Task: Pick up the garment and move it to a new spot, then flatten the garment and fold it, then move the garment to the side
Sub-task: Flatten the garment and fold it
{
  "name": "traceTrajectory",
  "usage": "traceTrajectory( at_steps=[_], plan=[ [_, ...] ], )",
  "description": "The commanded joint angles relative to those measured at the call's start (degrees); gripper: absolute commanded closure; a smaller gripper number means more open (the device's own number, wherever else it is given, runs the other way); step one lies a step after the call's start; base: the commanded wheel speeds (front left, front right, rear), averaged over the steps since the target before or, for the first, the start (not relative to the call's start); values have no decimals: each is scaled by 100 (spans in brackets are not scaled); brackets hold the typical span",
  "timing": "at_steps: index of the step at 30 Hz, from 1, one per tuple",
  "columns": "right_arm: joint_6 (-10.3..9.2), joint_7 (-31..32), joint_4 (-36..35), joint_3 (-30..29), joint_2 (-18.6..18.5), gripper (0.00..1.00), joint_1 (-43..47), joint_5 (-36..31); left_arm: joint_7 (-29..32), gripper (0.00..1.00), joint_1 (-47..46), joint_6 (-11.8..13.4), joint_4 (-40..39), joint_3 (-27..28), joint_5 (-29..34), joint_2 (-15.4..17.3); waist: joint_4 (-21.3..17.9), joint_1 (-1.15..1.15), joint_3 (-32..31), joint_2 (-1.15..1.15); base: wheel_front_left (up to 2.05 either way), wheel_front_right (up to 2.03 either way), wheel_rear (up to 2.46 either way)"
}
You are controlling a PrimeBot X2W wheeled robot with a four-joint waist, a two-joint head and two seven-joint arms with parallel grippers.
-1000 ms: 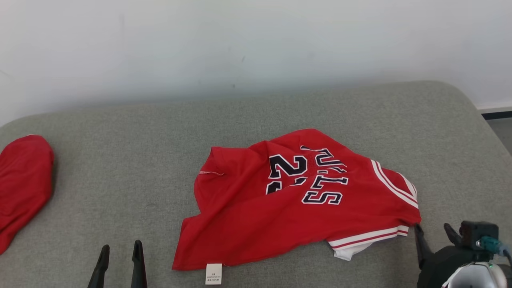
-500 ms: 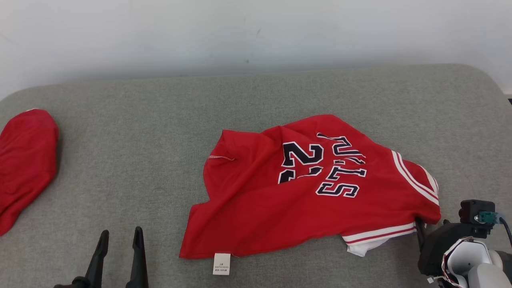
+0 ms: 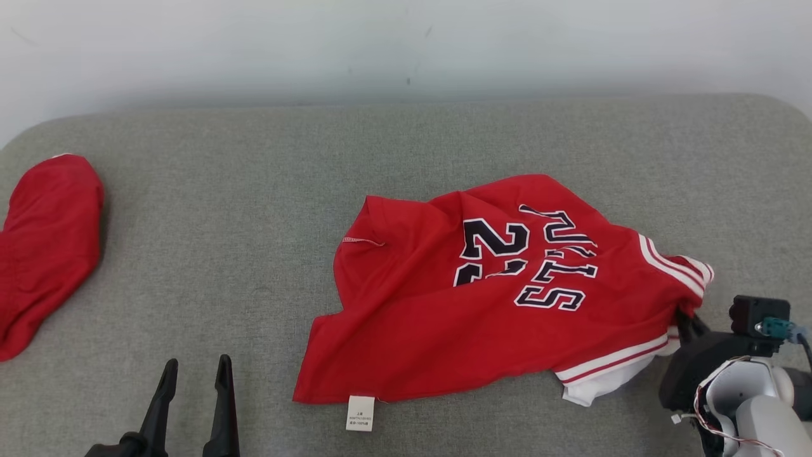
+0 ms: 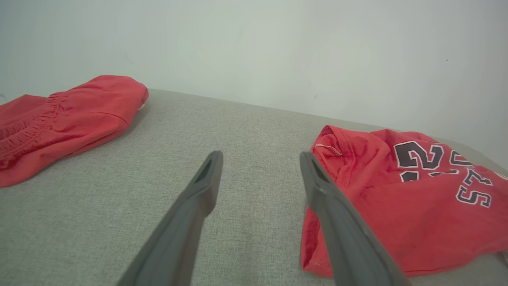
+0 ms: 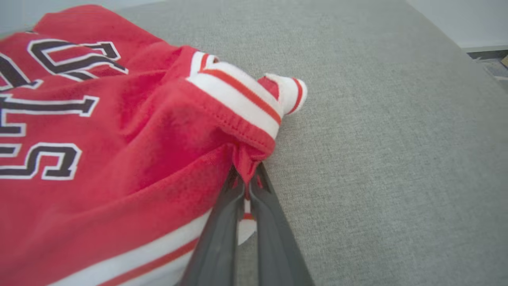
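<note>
The garment (image 3: 482, 304) is a red jersey with black lettering and white-striped trim, lying crumpled on the grey cushion (image 3: 254, 190). In the right wrist view my right gripper (image 5: 248, 174) is shut on a pinch of the jersey's (image 5: 119, 131) red fabric just below the striped trim. The head view shows that gripper (image 3: 688, 320) at the jersey's right edge. Down at the lower left, my left gripper (image 3: 195, 371) hangs open over bare cushion, well left of the jersey. Its fingers (image 4: 202, 186) hold nothing, and the jersey (image 4: 397, 190) lies to their right.
A second red garment (image 3: 44, 247) lies at the cushion's far left edge, also in the left wrist view (image 4: 67, 119). A pale wall (image 3: 406, 44) runs behind the cushion. A white label (image 3: 360, 412) sticks out from the jersey's near hem.
My right gripper has closed on the jersey's right edge, bunching the trim there. The head camera has shifted, so the whole picture sits differently. My left gripper stays open.
</note>
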Motion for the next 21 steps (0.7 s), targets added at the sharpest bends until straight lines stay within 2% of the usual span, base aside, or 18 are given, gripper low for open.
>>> traceTrajectory(
  at_steps=[1,6,10,11,15,18,21],
  plan=[
    [-13,-88,-172,23,-13,100,43,48,-6,0,-36,0,19,15,30,-7,-2,-1,-57,0,0,0,0],
    [-14,118,-1149,57,145,100,452,170,-6,0,93,25,25,38,2,-11,-57,-1,-188,0,0,0,0],
    [-13,605,-2375,48,299,100,970,277,-6,0,138,35,14,26,-34,-14,-118,-1,-257,0,0,0,0],
    [-14,829,-3012,47,363,100,1248,305,-6,0,165,46,15,16,-54,-14,-152,-1,-282,0,0,0,0],
    [-13,1275,-4105,22,466,100,1748,368,-6,0,183,54,28,-30,-94,-14,-183,-1,-310,0,0,0,0],
    [-13,1542,-4731,-1,492,100,2014,424,-5,0,187,69,38,-65,-104,-13,-188,-1,-330,0,0,0,0],
    [-14,1665,-4993,-25,501,100,2125,505,-6,0,194,74,48,-81,-106,-13,-197,-1,-342,0,0,0,0]
  ],
)
